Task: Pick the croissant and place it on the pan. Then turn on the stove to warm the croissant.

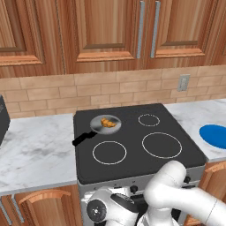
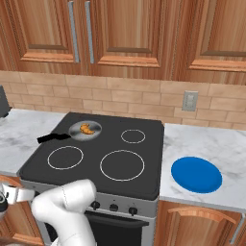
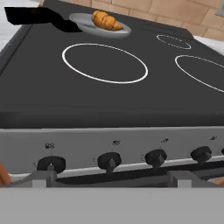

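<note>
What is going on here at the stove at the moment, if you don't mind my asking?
The croissant already lies in the pan, which sits on the back left burner of the stove. The robot's arm is down low in front of the stove, and its open gripper faces the row of knobs on the steel front, holding nothing. Turning on the burner looks like the step left. A blue plate rests on the counter to the right.

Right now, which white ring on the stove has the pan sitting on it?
The back left ring. The pan, with the croissant inside, covers it; the other three rings on the stove are bare.
</note>
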Controlling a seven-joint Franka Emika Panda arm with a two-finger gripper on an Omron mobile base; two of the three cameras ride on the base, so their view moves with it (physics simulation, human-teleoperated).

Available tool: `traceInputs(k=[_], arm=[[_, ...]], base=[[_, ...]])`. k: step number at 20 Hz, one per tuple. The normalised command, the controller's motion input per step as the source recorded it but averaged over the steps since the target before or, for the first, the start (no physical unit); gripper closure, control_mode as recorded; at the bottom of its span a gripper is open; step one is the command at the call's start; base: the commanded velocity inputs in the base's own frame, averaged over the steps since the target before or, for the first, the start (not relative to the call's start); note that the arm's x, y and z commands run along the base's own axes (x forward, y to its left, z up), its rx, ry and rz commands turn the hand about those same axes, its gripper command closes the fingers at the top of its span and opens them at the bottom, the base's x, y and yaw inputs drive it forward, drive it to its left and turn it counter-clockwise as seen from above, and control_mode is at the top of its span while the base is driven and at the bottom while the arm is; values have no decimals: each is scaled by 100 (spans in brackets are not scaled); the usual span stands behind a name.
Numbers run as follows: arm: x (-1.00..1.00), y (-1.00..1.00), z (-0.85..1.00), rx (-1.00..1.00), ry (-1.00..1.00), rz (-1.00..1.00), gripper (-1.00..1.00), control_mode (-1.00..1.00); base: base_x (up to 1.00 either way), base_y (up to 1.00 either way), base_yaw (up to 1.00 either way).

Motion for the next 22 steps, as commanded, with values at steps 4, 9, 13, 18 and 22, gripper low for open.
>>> traceInputs(k=[4, 9, 13, 18, 22], arm=[[7, 11, -10, -5, 0, -5, -100, -100], [0, 10, -1, -2, 0, -2, -100, -100], [1, 2, 0, 0, 0, 0, -100, -100], [0, 2, -1, -4, 2, -1, -100, -100], [0, 0, -7, -9, 1, -7, -100, -100]], base=[[0, 0, 0], [0, 0, 0], [0, 0, 0], [0, 0, 0], [0, 0, 0]])
